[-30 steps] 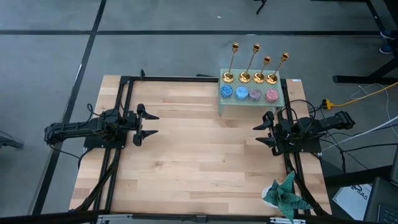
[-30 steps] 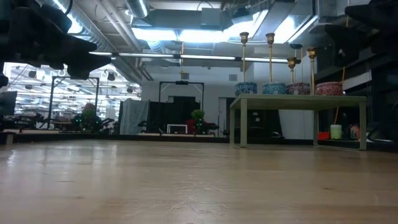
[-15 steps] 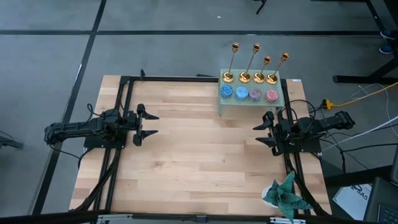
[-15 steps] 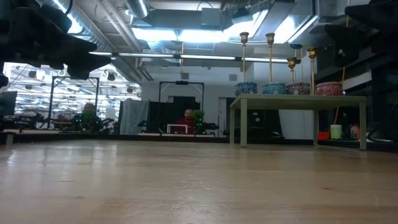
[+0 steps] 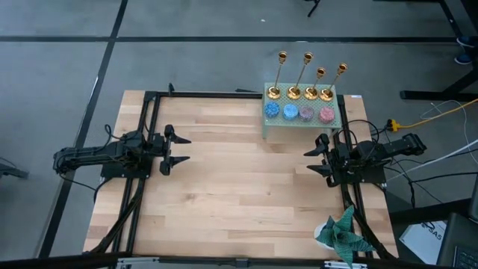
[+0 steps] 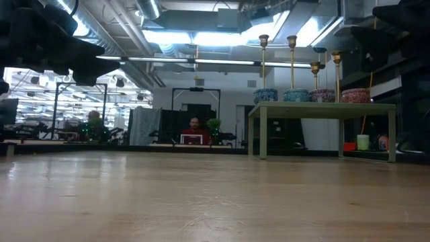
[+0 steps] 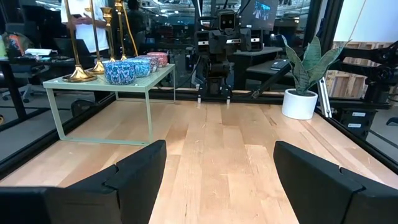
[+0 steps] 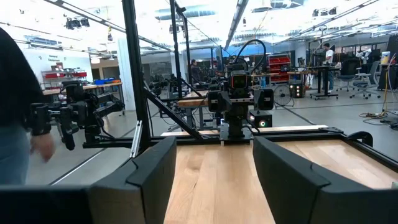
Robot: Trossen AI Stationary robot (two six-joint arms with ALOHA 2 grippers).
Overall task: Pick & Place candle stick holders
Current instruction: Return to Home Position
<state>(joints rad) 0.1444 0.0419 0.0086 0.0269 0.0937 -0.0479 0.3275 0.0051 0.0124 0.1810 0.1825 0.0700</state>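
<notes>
ok so basically nothing on the table [image 5: 239, 202] has budged over the last second, only a person [image 6: 194, 124] far back in the room has shifted a bit. All four candle stick holders [image 5: 293, 93] stand upright in a row along the back of the little green shelf [image 5: 299, 124] up at 1 o'clock, with the scented candles [image 5: 289, 112] lined up just in front of them. So I'd say the placing is done and this is just the arms parked at home. Left gripper [image 5: 181, 149] sits at 9 o'clock, arm stretched level and pointing inward, fingers spread and holding nothing. Right gripper [image 5: 309, 161] mirrors it at 3 o'clock, just below the shelf, only about half open and empty
</notes>
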